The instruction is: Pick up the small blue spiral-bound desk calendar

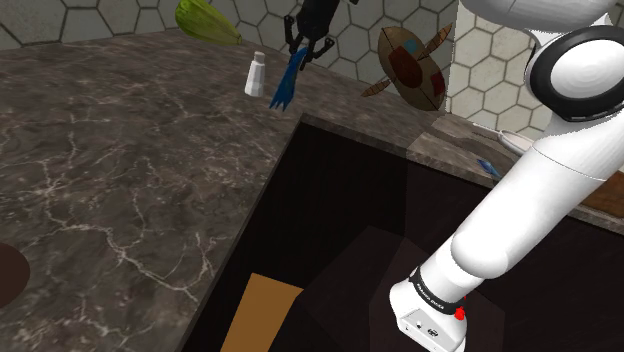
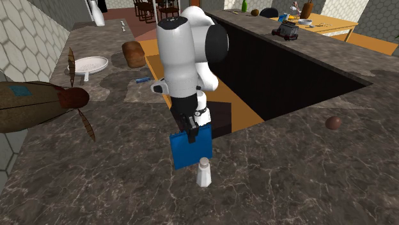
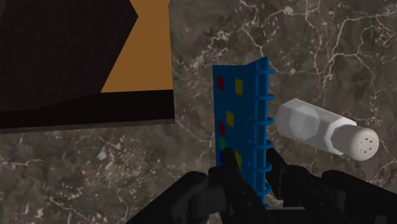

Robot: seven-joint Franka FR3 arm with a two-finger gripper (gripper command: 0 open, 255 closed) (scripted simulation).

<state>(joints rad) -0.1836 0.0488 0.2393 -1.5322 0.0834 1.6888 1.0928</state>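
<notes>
A small blue spiral-bound calendar (image 1: 286,82) hangs edge-down from my black gripper (image 1: 308,42) over the dark marble countertop (image 1: 120,170). In the wrist view the fingers (image 3: 222,184) clasp the calendar (image 3: 238,121) near its spiral side, and coloured squares show on its face. From the second exterior view the calendar (image 2: 190,148) is a flat blue panel below the gripper (image 2: 190,132). Its lower edge is close to the counter; I cannot tell whether it touches.
A white shaker (image 1: 256,75) (image 2: 204,172) (image 3: 324,130) stands right beside the calendar. A brown turtle-like figure (image 1: 410,65) (image 2: 38,105) and a green object (image 1: 207,20) sit by the tiled wall. A deep dark opening (image 1: 380,220) cuts into the counter. A brown ball (image 2: 332,123) lies further off.
</notes>
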